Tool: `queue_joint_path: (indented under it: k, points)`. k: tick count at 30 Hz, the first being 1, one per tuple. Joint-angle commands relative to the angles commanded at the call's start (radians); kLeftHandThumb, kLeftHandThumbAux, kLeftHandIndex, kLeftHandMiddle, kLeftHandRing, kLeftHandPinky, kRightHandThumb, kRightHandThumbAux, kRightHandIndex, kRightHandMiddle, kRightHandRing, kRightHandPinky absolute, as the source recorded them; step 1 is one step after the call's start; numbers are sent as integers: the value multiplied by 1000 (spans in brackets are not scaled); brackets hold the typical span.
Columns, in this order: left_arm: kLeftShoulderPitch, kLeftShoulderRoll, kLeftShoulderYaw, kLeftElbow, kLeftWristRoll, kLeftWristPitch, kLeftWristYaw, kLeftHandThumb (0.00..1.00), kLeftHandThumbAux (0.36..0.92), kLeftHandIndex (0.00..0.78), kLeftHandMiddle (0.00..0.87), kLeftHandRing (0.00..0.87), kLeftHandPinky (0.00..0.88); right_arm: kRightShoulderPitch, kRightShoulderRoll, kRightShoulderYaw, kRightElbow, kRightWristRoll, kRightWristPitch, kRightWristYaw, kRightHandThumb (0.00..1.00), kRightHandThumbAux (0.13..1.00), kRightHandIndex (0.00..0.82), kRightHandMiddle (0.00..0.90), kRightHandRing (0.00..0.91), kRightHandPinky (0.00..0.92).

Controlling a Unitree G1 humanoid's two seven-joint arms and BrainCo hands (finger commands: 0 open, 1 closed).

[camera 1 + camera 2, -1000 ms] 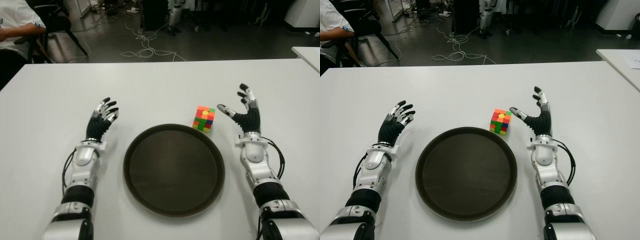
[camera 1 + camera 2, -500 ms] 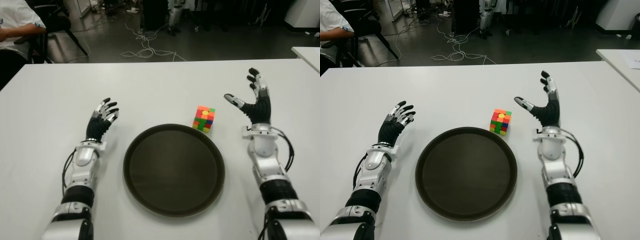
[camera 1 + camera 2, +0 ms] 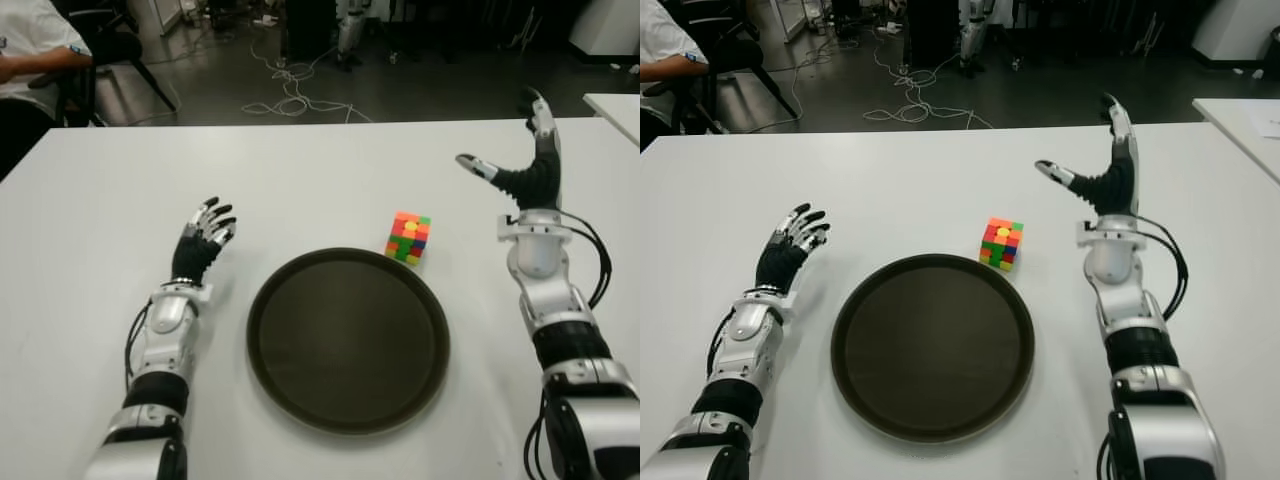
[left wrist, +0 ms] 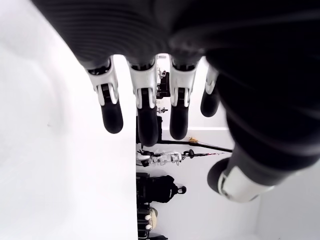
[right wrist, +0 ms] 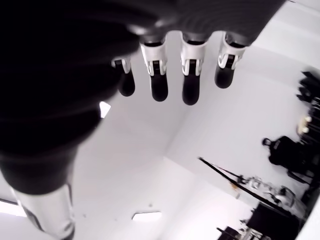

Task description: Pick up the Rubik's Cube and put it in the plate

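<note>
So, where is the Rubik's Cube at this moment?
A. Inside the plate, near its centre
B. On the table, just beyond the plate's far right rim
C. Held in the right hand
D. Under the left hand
B: the Rubik's Cube stands on the white table just past the far right rim of the plate, while the right hand is open, raised to the cube's right, and the left hand shows open to the left of the plate.

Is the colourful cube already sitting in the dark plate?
No, the Rubik's Cube stands on the table just beyond the plate's far rim.
</note>
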Motion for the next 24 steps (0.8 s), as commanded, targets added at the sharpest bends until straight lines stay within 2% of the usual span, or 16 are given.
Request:
queue_joint_path:
  k: [3, 6, 9, 11, 14, 18, 21, 24]
  points:
    - [0, 2, -1, 1, 0, -2, -2, 123, 696, 103, 202, 194, 174, -50, -20, 22, 21, -46, 10, -29, 0, 755, 110, 157, 140, 91]
    - [1, 0, -1, 1, -1, -3, -2, 120, 699, 105, 203, 193, 172, -76, -40, 47, 24, -81, 19, -32, 0, 754, 125, 162, 150, 110]
    - [5, -2, -2, -5, 0, -6, 0, 116, 705, 108, 202, 190, 169, -82, -65, 84, -40, -129, 58, 0, 0, 766, 164, 189, 186, 155]
    - [9, -3, -3, -10, 2, -11, 2, 113, 708, 107, 201, 188, 167, -71, -89, 110, -91, -164, 111, 42, 0, 777, 191, 207, 206, 173]
    - [12, -4, -5, -12, 4, -18, 4, 109, 713, 108, 199, 184, 165, -53, -126, 146, -152, -213, 207, 116, 0, 767, 221, 231, 227, 163]
    - [20, -5, -9, -25, 7, -19, 10, 105, 720, 112, 198, 180, 163, -56, -207, 239, -238, -337, 358, 301, 0, 710, 207, 215, 196, 96]
    - [21, -4, -11, -24, 9, -25, 12, 102, 725, 111, 195, 180, 174, -74, -235, 295, -270, -380, 413, 428, 0, 660, 197, 197, 164, 71]
    - [20, -4, -11, -20, 9, -32, 13, 102, 727, 108, 194, 183, 183, -76, -250, 320, -302, -390, 440, 505, 0, 636, 196, 193, 155, 71]
